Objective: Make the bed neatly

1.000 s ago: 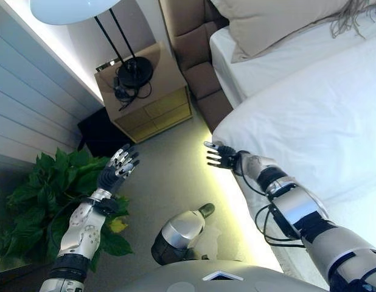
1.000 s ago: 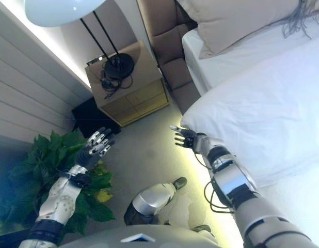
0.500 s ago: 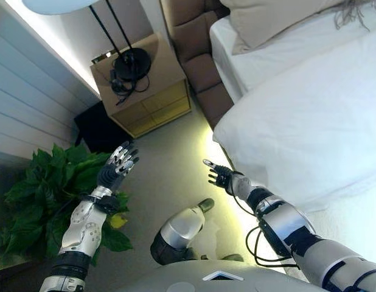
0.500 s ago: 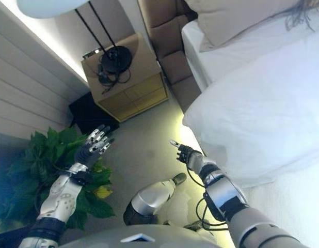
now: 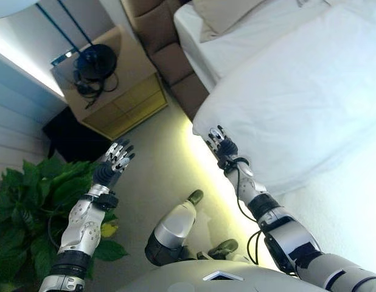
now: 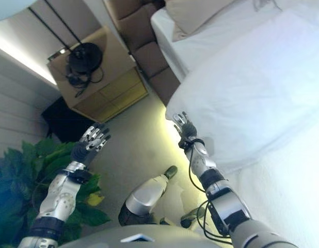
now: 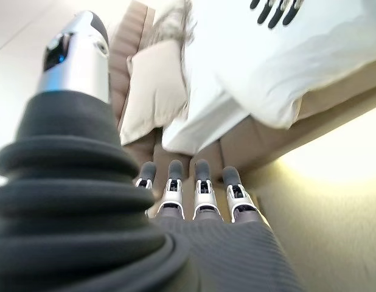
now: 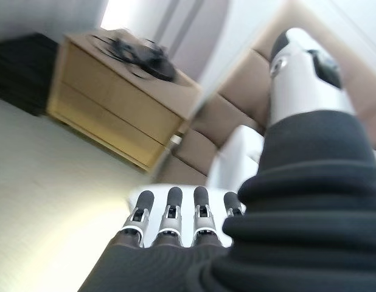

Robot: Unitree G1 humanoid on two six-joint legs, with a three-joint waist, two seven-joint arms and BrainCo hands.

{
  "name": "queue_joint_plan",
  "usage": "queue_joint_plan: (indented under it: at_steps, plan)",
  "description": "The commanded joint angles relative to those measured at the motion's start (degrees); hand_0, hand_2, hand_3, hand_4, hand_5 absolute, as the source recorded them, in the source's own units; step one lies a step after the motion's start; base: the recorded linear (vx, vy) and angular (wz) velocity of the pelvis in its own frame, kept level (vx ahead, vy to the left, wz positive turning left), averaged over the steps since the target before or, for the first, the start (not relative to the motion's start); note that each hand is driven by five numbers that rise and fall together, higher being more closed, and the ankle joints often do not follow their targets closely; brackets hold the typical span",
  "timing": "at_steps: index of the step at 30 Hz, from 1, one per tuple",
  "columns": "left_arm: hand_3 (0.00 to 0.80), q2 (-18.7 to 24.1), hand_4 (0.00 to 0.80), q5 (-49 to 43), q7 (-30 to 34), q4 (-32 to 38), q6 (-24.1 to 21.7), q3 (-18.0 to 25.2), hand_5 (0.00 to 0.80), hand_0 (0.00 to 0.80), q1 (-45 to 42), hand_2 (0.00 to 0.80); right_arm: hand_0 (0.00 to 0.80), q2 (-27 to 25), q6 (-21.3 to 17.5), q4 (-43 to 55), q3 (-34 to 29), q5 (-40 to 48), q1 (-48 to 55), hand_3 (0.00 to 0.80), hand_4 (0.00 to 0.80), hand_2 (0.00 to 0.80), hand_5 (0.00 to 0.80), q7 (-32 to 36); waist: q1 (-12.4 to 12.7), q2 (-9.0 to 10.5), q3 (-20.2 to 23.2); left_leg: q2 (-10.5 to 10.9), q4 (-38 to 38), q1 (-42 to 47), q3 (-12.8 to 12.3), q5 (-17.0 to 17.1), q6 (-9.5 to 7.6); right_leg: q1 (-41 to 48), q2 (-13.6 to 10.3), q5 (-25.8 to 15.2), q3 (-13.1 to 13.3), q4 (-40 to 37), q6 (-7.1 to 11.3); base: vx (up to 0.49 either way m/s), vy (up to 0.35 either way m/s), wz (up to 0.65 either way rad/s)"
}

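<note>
A white duvet (image 5: 297, 97) covers the bed on the right, its rounded corner hanging over the bed's side near the floor. A beige pillow (image 5: 221, 12) lies at the head on the white sheet (image 5: 194, 33). My right hand (image 5: 221, 146) is open with straight fingers, just below the duvet's hanging corner, not touching it as far as I can see. My left hand (image 5: 115, 161) is open too, held over the carpet well left of the bed. In the left wrist view the duvet corner (image 7: 279, 79) and pillow (image 7: 154, 91) show past my fingers.
A wooden nightstand (image 5: 109, 91) with a black lamp base (image 5: 95, 61) and cables stands beside the padded brown headboard (image 5: 157, 30). A leafy green plant (image 5: 24, 213) grows at the lower left. A lit strip runs along the bed's base (image 5: 206, 176).
The camera has swung, shifting the whole scene. My right hand moved sideways beside the bed, near the duvet's corner, fingers now pointing upward. The left hand stayed much the same.
</note>
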State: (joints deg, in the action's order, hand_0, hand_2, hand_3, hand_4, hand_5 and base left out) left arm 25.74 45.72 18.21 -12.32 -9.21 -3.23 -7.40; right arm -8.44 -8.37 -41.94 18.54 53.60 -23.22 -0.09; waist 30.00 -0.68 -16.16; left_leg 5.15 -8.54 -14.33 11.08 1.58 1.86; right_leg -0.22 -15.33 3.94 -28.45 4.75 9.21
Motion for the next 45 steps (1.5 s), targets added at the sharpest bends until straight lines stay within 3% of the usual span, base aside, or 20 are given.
queue_joint_plan:
  at_steps: [1,11,22,26,34,45]
  plan:
    - [0.0,0.7,0.0,-1.3,-1.2,3.3,-4.0,1.7,0.0,0.0,-1.4,0.0,0.0,-1.5,-3.8,7.8,-0.2,-3.4,1.8,0.0,0.0,0.0,0.0,2.3,-2.3,1.42,2.0,-0.9,-2.4,-3.5,-0.9,1.7,1.3,4.8,-2.6,-9.3,1.8,-2.3,1.12,-0.001,-0.067,-0.32]
    - [0.0,-0.2,0.0,-4.2,-2.2,3.0,-3.2,2.0,0.0,0.0,-3.1,0.0,0.0,-4.3,-4.6,12.9,-4.1,-5.6,11.1,0.0,0.0,0.0,0.0,2.5,-7.6,3.46,5.4,-4.2,-0.3,0.4,-6.1,1.6,1.06,4.5,-2.0,-11.1,3.8,-4.6,0.83,-0.016,-0.054,-0.29]
    - [0.0,-2.8,0.0,-6.2,-4.5,0.4,-2.0,2.8,0.0,0.0,-4.5,0.0,0.0,-3.6,-5.1,16.1,-8.0,-6.0,22.1,0.0,0.0,0.0,0.0,4.0,-14.3,3.65,9.2,-6.7,3.1,6.4,-11.4,0.6,0.85,3.7,-0.9,-11.0,7.2,-5.6,0.72,-0.004,-0.028,-0.23]
    - [0.0,-3.3,0.0,-6.4,-4.5,-0.4,-1.5,3.2,0.0,0.0,-4.9,0.0,0.0,-3.3,-3.3,16.3,-9.5,-5.1,24.9,0.0,0.0,0.0,0.0,3.9,-16.4,3.14,10.0,-7.4,4.4,8.7,-13.0,0.4,0.82,3.5,-0.2,-10.5,8.4,-5.5,0.53,-0.032,-0.012,-0.19]
    - [0.0,-3.6,0.0,-7.3,-7.6,-0.6,0.0,1.9,0.0,0.0,-4.9,0.0,0.0,-4.5,-3.7,16.2,-10.4,-4.9,27.5,0.0,0.0,0.0,0.0,3.0,-19.2,2.04,11.9,-8.5,8.5,12.8,-14.2,1.2,0.92,3.3,1.5,-9.9,10.0,-6.0,0.22,-0.031,-0.012,-0.16]
    - [0.0,-3.2,0.0,-7.1,-7.7,-1.6,1.9,-1.0,0.0,0.0,-2.9,0.0,0.0,-6.4,-5.7,14.7,-13.0,-5.4,30.7,0.0,0.0,0.0,0.0,4.9,-22.1,1.97,14.3,-8.3,13.4,15.1,-15.1,2.7,0.98,3.2,3.3,-10.2,9.7,-7.4,0.42,-0.003,-0.002,0.0]
